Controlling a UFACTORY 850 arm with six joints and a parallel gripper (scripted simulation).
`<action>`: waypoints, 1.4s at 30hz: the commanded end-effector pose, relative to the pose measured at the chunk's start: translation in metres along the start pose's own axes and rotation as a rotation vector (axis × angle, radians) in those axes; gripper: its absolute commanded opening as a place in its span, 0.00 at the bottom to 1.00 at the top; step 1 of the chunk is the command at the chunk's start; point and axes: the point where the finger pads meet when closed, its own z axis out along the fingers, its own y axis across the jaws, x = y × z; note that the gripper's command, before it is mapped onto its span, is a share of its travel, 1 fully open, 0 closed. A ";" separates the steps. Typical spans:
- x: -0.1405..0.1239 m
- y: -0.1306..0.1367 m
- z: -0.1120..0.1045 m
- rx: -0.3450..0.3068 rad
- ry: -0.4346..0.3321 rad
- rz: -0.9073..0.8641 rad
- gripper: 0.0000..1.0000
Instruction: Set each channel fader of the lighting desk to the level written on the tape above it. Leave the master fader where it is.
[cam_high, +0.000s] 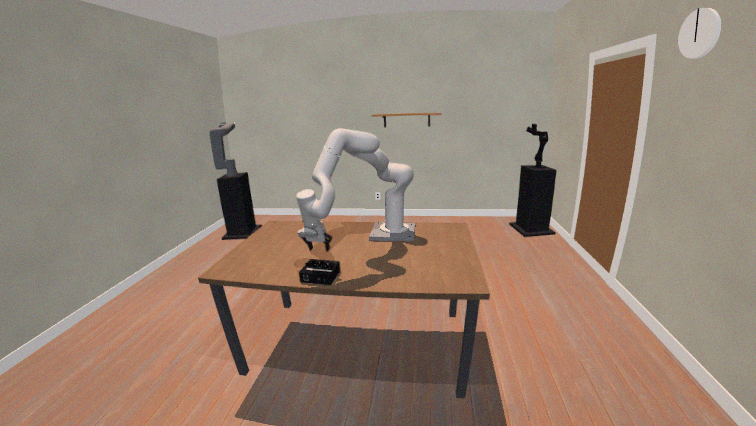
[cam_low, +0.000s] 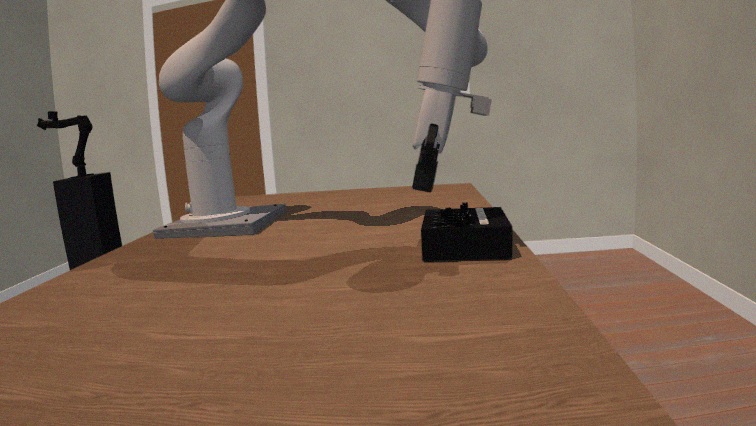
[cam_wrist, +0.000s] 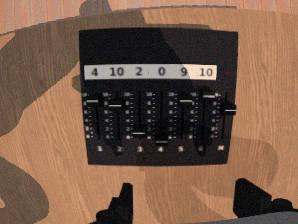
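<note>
I hung the gripper (cam_low: 424, 177), jaws wide and empty, above the lighting desk (cam_wrist: 158, 96) on the bench (cam_low: 317, 317) to read its tape (cam_wrist: 150, 72).

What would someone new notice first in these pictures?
The big white arm arching over the wooden table, its open gripper hanging above a small black lighting desk near the table's front edge. From the wrist view, a white tape strip reads 4, 10, 2, 0, 9, 10 above the sliders.
</note>
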 end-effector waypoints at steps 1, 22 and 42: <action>0.001 0.000 -0.001 -0.001 0.002 0.000 1.00; 0.001 0.000 -0.001 -0.001 0.002 0.000 1.00; 0.017 -0.006 -0.027 0.014 0.080 0.485 1.00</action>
